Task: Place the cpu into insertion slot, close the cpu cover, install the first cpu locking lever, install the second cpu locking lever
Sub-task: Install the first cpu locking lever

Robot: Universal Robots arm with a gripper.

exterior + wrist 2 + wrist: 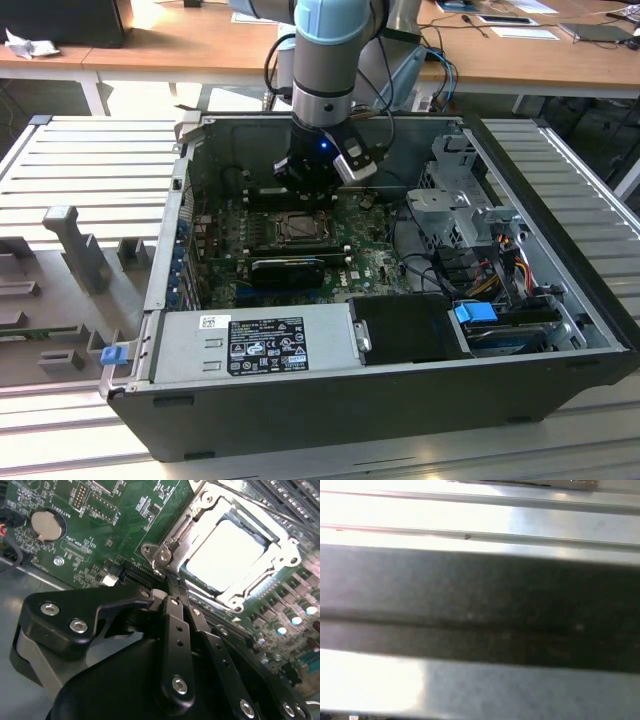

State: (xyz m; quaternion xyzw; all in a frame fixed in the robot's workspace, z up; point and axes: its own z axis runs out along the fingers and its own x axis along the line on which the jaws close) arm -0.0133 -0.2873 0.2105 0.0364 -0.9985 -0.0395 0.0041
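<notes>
Green motherboard; pale silver cpu in dull-silver cpu cover; black claw; blue tab.

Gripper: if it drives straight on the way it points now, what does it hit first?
Probably the corner of the cpu cover, closed over the cpu. In the second wrist view the gripper tips sit right at that corner; whether they touch it, I cannot tell.

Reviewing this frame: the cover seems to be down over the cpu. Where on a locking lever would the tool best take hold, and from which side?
Probably at the lever's free hooked end beside the socket corner, coming from above. The cover lies flat around the cpu, and the thin wire hugs the frame's edge, so only that raised end seems to offer purchase. The tool sits just beside it.
</notes>
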